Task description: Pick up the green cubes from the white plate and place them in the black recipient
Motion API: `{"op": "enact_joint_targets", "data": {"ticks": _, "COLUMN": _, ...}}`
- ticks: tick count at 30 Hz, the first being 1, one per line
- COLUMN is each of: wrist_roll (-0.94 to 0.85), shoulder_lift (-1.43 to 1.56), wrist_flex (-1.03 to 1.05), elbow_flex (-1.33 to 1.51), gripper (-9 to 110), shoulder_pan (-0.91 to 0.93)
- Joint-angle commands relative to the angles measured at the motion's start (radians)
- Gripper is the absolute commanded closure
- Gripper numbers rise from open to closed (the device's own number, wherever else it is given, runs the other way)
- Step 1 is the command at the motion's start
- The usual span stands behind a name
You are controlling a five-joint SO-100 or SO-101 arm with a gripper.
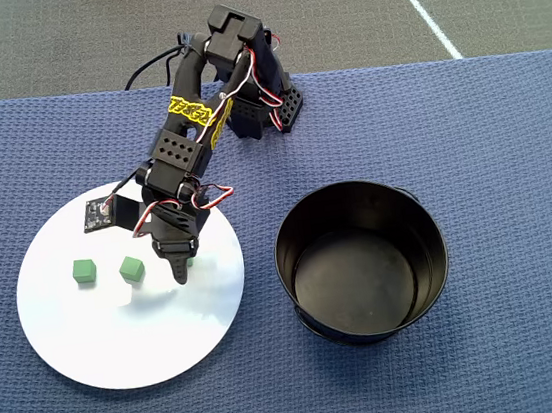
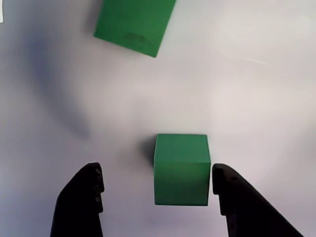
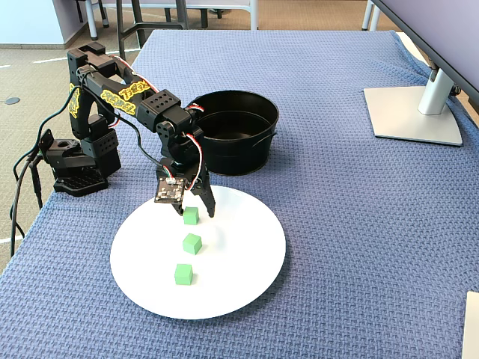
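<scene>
- Straddling one green cube (image 2: 181,169), the gripper (image 2: 158,190) is held apart near the white plate's (image 3: 247,277) rim.
- Three green cubes are counted on the plate; the black recipient (image 1: 369,326) is seen empty, nothing delivered.

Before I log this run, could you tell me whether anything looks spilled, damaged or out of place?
Nothing stands out: three green cubes sit on the white plate, the black recipient stands upright and empty, and the open tool straddles one cube.

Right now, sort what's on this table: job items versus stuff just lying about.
Job items:
- three green cubes
- white plate
- black bucket
- gripper, open around one cube

Lying about:
- monitor stand
- blue cloth
</scene>
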Motion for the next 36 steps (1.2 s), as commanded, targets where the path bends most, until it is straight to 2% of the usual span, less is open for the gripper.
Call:
{"op": "enact_joint_targets", "data": {"ticks": 1, "wrist_roll": 0.015, "shoulder_lift": 0.015, "wrist_flex": -0.020, "elbow_flex": -0.005, "gripper": 84, "shoulder_pan": -0.025}}
{"op": "enact_joint_targets", "data": {"ticks": 4, "wrist_roll": 0.015, "shoulder_lift": 0.025, "wrist_flex": -0.028, "elbow_flex": 0.009, "gripper": 87, "shoulder_pan": -0.028}}
{"op": "enact_joint_targets", "data": {"ticks": 9, "wrist_roll": 0.021, "shoulder_lift": 0.021, "wrist_flex": -0.040, "elbow_flex": 0.011, "gripper": 101, "shoulder_pan": -0.023}}
{"op": "enact_joint_targets", "data": {"ticks": 18, "wrist_roll": 0.038, "shoulder_lift": 0.034, "wrist_flex": -0.037, "elbow_flex": -0.008, "gripper": 102, "shoulder_pan": -0.003}}
{"op": "enact_joint_targets", "data": {"ticks": 26, "wrist_roll": 0.140, "shoulder_lift": 0.336, "wrist_flex": 0.104, "elbow_flex": -0.003, "gripper": 102, "shoulder_pan": 0.046}}
{"op": "enact_joint_targets", "data": {"ticks": 31, "wrist_roll": 0.201, "shoulder_lift": 0.545, "wrist_flex": 0.202, "elbow_flex": 0.026, "gripper": 102, "shoulder_pan": -0.026}}
{"op": "enact_joint_targets", "data": {"ticks": 36, "wrist_roll": 0.316, "shoulder_lift": 0.701, "wrist_flex": 0.318, "elbow_flex": -0.009, "gripper": 102, "shoulder_pan": -0.218}}
